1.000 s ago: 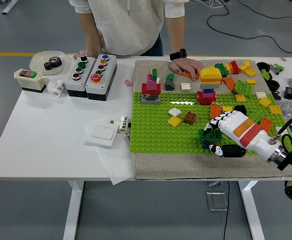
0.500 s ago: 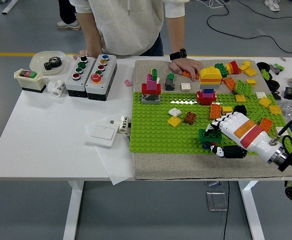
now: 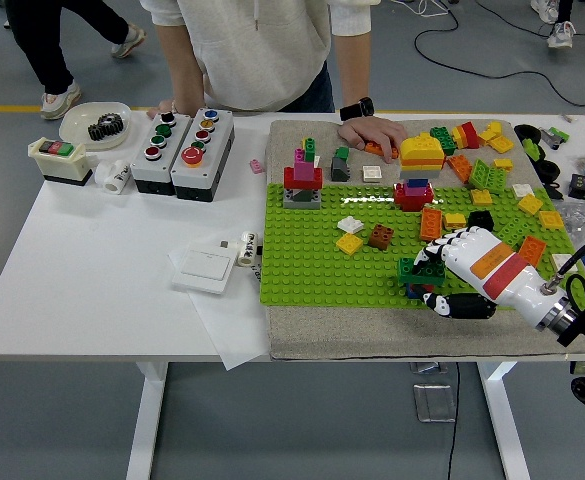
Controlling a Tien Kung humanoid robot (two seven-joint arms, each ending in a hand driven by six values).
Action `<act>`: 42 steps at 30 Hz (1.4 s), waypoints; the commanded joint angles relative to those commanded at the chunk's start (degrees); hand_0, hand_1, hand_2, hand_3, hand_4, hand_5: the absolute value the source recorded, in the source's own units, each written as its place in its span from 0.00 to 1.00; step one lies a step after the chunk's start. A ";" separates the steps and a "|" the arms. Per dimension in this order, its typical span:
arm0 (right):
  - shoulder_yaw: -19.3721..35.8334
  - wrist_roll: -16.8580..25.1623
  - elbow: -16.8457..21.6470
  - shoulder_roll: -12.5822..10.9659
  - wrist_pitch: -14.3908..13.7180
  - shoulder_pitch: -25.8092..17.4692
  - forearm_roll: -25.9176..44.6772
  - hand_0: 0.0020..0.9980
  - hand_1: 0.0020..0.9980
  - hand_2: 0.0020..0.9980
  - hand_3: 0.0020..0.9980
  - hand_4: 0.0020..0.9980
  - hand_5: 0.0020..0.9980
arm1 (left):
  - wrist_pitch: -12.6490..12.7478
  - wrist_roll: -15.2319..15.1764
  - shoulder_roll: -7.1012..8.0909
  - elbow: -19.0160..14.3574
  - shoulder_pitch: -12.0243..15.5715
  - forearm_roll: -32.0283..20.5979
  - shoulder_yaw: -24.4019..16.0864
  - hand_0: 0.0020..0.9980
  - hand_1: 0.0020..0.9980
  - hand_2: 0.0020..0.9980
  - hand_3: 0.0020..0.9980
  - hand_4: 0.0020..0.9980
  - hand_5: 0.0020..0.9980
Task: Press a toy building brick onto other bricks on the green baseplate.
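The green baseplate [image 3: 312,262] lies on a grey mat and carries several small brick stacks. My right hand [image 3: 440,262] comes in from the lower right, white with an orange patch on its back. Its fingers [image 3: 442,246] curl down over a dark green brick [image 3: 418,270] near the plate's front edge, thumb [image 3: 462,305] below it. Red and blue bits show under the green brick. A red, pink and grey stack [image 3: 303,180] stands at the plate's far left. A yellow, orange and red stack [image 3: 418,168] stands at the back. The left arm is out of sight.
A person stands at the far side, one hand [image 3: 372,131] flat on the mat by loose bricks [image 3: 492,160]. Two button boxes [image 3: 182,140], a switch box [image 3: 60,160], a bowl with gears [image 3: 97,122] and a white wall switch [image 3: 205,268] lie left of the plate.
My right hand has sunk a little and edged right, still on the dark green brick. The person's hand stays put.
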 joint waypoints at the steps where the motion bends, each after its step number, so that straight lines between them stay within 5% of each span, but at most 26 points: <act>1: 0.00 0.02 -0.04 0.00 -0.02 -0.02 0.01 0.46 0.47 0.51 0.51 0.62 0.46 | -0.01 0.02 0.00 0.00 0.01 0.06 -0.03 0.50 0.61 0.77 0.79 0.84 0.83; 42: -3.81 1.37 -0.55 -0.78 1.22 3.31 -0.61 0.46 0.47 0.51 0.51 0.62 0.46 | -0.09 -0.23 -0.04 0.07 -0.48 -0.64 0.36 0.50 0.61 0.77 0.79 0.84 0.83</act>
